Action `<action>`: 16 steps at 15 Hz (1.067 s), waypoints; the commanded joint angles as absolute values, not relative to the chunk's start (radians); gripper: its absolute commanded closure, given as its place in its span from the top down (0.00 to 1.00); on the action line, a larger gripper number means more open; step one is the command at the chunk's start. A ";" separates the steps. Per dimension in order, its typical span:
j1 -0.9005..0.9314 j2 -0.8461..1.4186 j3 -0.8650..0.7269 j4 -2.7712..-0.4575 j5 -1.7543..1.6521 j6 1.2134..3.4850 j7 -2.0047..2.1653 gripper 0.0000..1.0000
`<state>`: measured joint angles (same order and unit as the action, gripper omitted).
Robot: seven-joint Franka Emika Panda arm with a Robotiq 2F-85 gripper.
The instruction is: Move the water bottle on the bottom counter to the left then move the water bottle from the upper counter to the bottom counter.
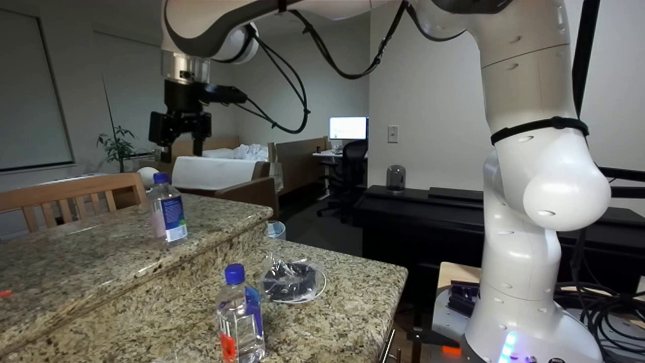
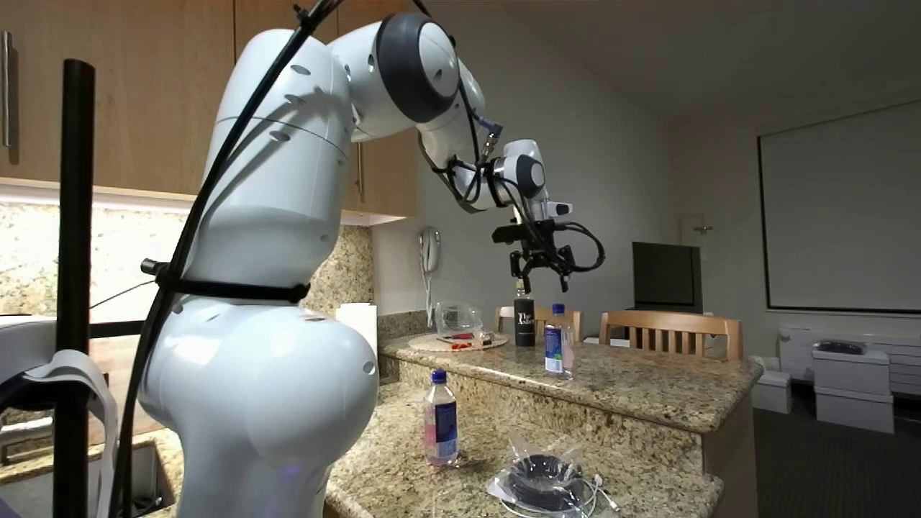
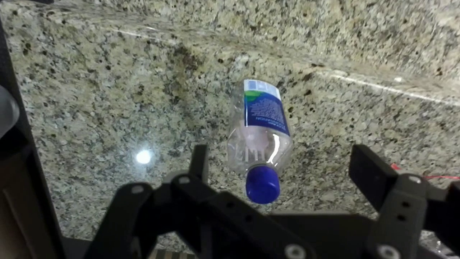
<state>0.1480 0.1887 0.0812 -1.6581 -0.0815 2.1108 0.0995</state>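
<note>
The upper bottle (image 1: pixel 173 216), of clear plastic with a blue cap (image 1: pixel 160 178) and a blue label, stood upright on the upper tabletop (image 1: pixel 85 257), near the edge where the step went down. The tool (image 1: pixel 182 151) was above the upper bottle, and a gap was seen between it and the cap. Its fingers (image 3: pixel 198 162) were apart, and in the wrist view the cap appeared in the space between them. The lower bottle (image 1: pixel 240 322), which had a reddish-orange patch near its base, stood also upright, but on the lower tabletop (image 1: pixel 347 310), one step below the upper bottle and well apart from it. On this same level, also lower than the upper bottle, lay a dark round object (image 2: pixel 541 480), wrapped in clear plastic. In an exterior view, a black bottle (image 2: pixel 524 324) stood near the upper bottle, to its left, and a round mat (image 2: pixel 426 344) lay farther to the left of it. A wooden chair (image 2: pixel 676 319) was behind the upper bottle, to its right.
</note>
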 commanded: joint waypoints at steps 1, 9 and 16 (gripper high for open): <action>0.146 0.295 0.070 -1.619 -0.098 2.198 0.176 1.00; 0.167 0.455 0.045 -1.485 -0.089 2.247 0.223 1.00; 0.197 0.476 0.035 -1.387 -0.098 2.221 0.254 0.74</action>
